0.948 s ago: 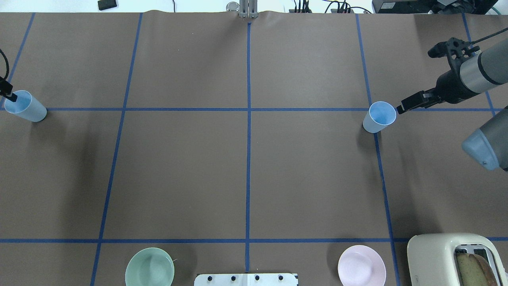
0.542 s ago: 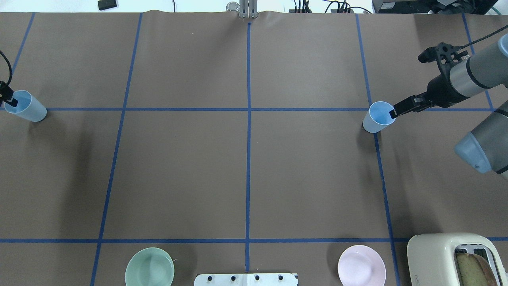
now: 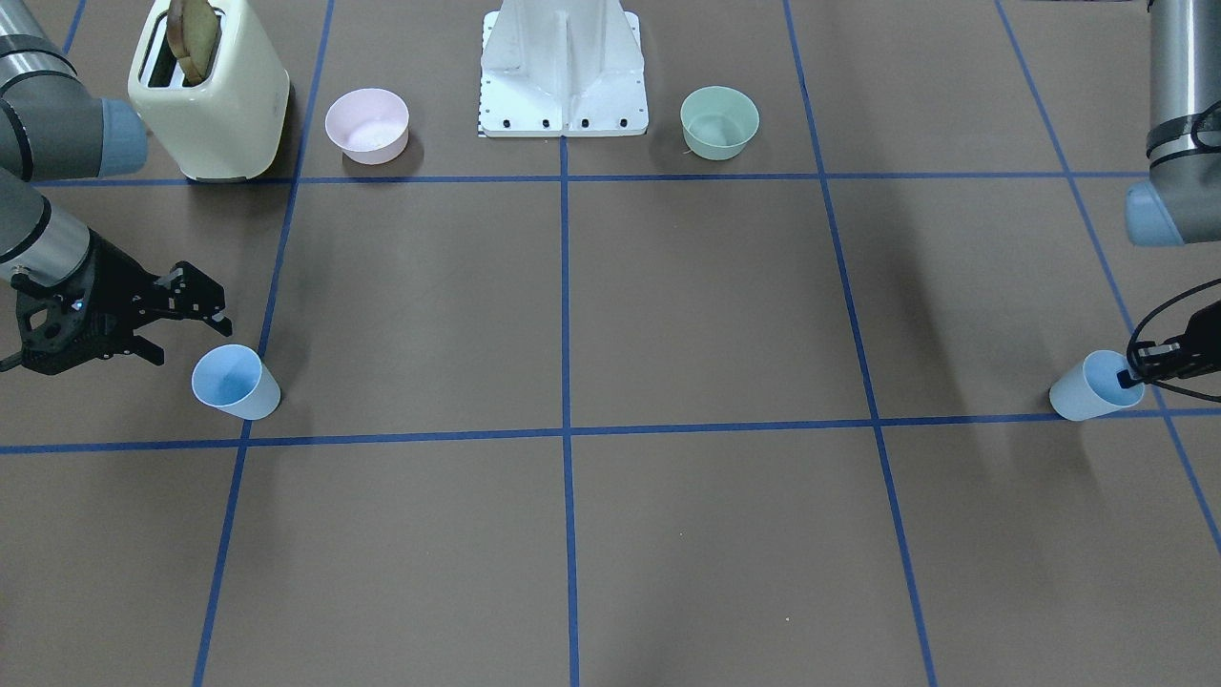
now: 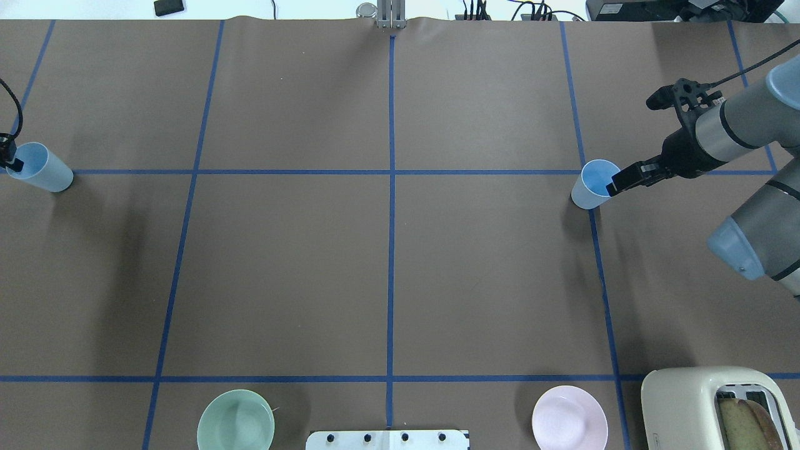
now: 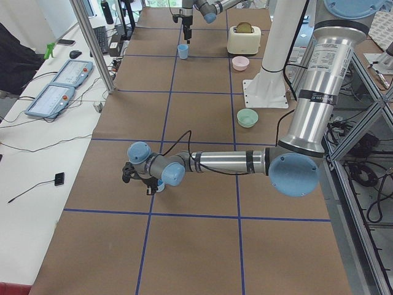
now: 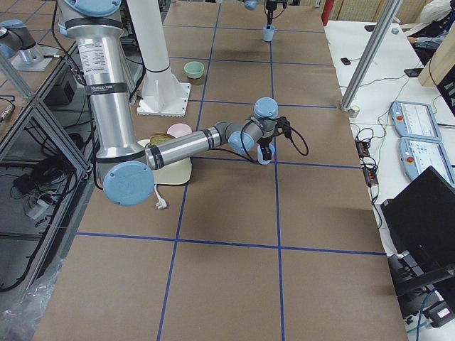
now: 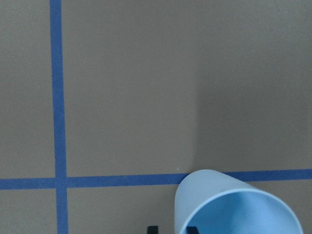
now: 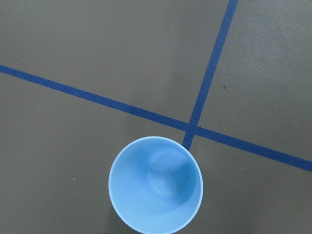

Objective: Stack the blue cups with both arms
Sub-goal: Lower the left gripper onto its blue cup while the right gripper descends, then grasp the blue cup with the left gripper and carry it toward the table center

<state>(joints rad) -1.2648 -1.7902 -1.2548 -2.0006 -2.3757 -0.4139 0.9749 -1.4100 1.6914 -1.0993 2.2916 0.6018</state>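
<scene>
A plain light-blue tapered plastic cup (image 4: pixel 44 172) sits far left of the white base mount (image 3: pixel 563 67), its twin (image 4: pixel 594 187) far right. The right tool (image 3: pixel 191 343) gapes by the twin. I cannot tell whether the left tool (image 4: pixel 12 164) pinches its cup's rim.

Two light-blue plastic tapered cups (image 4: pixel 47 176) (image 4: pixel 589 190), one pale-pink round bowl (image 4: pixel 569 417), one pale-green round bowl (image 4: pixel 235 420), one cream toaster (image 4: pixel 690 400), one bread slice (image 4: pixel 747 426), two grey tubular robot arms (image 3: pixel 1181 95) (image 3: pixel 38 124), one white base mount (image 3: pixel 563 67).
</scene>
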